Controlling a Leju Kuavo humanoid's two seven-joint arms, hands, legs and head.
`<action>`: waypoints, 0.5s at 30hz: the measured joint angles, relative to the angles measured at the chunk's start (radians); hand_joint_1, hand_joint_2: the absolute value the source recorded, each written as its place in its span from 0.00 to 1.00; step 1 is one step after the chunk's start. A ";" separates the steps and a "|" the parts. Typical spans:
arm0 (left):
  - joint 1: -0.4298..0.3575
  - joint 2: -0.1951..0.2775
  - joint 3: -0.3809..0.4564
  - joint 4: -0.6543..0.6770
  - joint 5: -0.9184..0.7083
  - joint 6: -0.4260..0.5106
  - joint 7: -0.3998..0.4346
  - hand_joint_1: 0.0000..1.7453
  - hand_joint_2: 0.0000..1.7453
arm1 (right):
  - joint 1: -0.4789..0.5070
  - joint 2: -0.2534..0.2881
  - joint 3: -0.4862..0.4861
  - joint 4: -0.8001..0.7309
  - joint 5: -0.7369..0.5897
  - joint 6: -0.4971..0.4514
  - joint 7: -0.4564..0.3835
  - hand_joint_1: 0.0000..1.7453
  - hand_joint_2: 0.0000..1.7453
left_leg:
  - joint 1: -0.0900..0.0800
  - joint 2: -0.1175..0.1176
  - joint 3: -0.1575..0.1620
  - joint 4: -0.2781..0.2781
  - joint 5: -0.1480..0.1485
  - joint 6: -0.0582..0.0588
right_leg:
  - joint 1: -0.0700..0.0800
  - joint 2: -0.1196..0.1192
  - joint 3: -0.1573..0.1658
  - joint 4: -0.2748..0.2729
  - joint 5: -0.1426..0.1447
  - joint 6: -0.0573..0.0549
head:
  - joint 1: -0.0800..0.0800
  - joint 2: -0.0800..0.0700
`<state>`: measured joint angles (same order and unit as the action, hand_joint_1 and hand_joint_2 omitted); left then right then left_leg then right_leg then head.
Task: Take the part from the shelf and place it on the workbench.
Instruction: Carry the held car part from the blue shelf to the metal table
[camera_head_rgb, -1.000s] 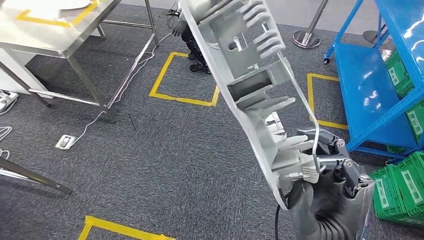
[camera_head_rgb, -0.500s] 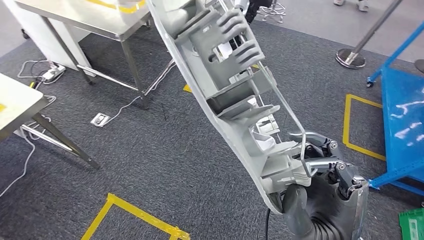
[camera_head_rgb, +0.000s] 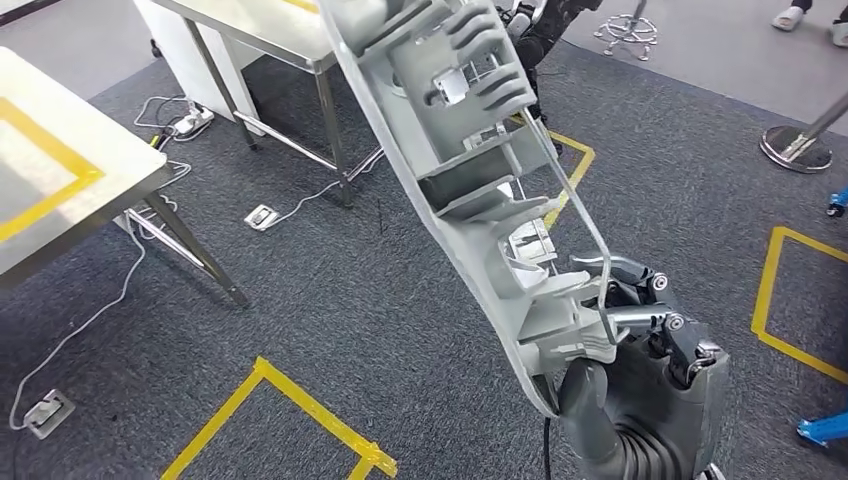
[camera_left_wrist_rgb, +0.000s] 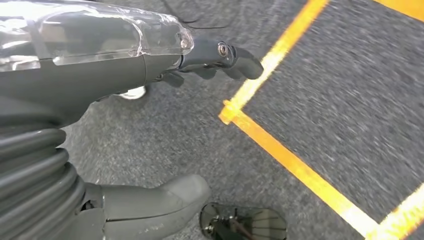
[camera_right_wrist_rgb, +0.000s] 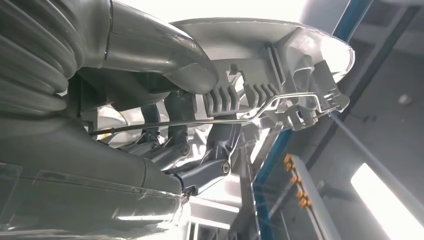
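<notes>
While the right hand (camera_head_rgb: 640, 330) grips the low end of the part (camera_head_rgb: 470, 150), that long grey moulded piece stands tilted up across the middle of the head view, its top leaning away to the left and running out past the upper edge. Ribs, pockets and comb-like fins cover the face turned toward us, and a thin wire bail (camera_head_rgb: 575, 210) loops down its right side to the fingers (camera_head_rgb: 655, 325). The thumb (camera_head_rgb: 585, 395) presses on the near face and the darker fingers wrap round behind, so the hold is full and firm. From the right wrist view the same clasp is plain: the thumb (camera_right_wrist_rgb: 165, 45) lies over the part (camera_right_wrist_rgb: 280, 60), the dark fingers (camera_right_wrist_rgb: 200, 160) curl under it, and the wire (camera_right_wrist_rgb: 210, 120) crosses in front of them.

Down by the floor, the left hand (camera_left_wrist_rgb: 150, 125) hangs with nothing in it, its fingers (camera_left_wrist_rgb: 225, 57) loosely bent and apart from the thumb (camera_left_wrist_rgb: 160, 205), above grey carpet (camera_left_wrist_rgb: 165, 145) and a corner of yellow tape (camera_left_wrist_rgb: 280, 145).

The part is in the air over the carpet (camera_head_rgb: 330, 300), well clear of any surface. A steel workbench (camera_head_rgb: 270, 30) stands at upper left beyond it, and a pale table (camera_head_rgb: 110, 170) marked with yellow tape sits at the left edge. Cables (camera_head_rgb: 100, 300) trail beneath them. More yellow tape outlines (camera_head_rgb: 270, 390) mark the carpet near and far.
</notes>
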<state>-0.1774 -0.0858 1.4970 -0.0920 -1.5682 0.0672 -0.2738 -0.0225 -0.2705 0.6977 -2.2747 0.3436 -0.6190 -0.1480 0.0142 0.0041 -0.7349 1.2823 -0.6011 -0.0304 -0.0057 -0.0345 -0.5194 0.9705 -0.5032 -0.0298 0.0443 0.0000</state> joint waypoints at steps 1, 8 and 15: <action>0.001 0.000 0.000 0.000 0.000 0.001 0.000 0.00 1.00 | 0.000 0.000 -0.001 0.000 0.000 0.000 0.000 1.00 1.00 | 0.003 0.000 0.004 -0.002 0.011 -0.005 | -0.001 -0.014 0.000 0.002 -0.002 0.003 | -0.003 0.000; 0.001 -0.004 0.000 0.000 0.005 0.010 -0.003 0.00 1.00 | 0.004 -0.002 -0.012 -0.005 -0.005 0.001 0.000 1.00 1.00 | -0.004 0.077 0.138 -0.250 0.108 0.019 | 0.002 -0.081 0.006 0.027 -0.027 0.042 | -0.010 0.000; -0.002 -0.013 0.000 -0.001 0.012 0.022 0.036 0.00 1.00 | 0.014 -0.003 -0.024 -0.011 -0.023 -0.002 -0.002 1.00 1.00 | -0.007 -0.021 0.134 -0.253 0.119 0.052 | -0.009 0.028 -0.115 0.309 -0.175 0.054 | 0.018 0.000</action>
<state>-0.1798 -0.0992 1.4970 -0.0930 -1.5564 0.0890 -0.2375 -0.0082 -0.2739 0.6734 -2.2859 0.3204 -0.6208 -0.1502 0.0072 -0.0169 -0.6012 1.0296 -0.4818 0.0215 -0.0147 -0.0070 -0.6344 1.2793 -0.6784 0.0241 0.0628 0.0000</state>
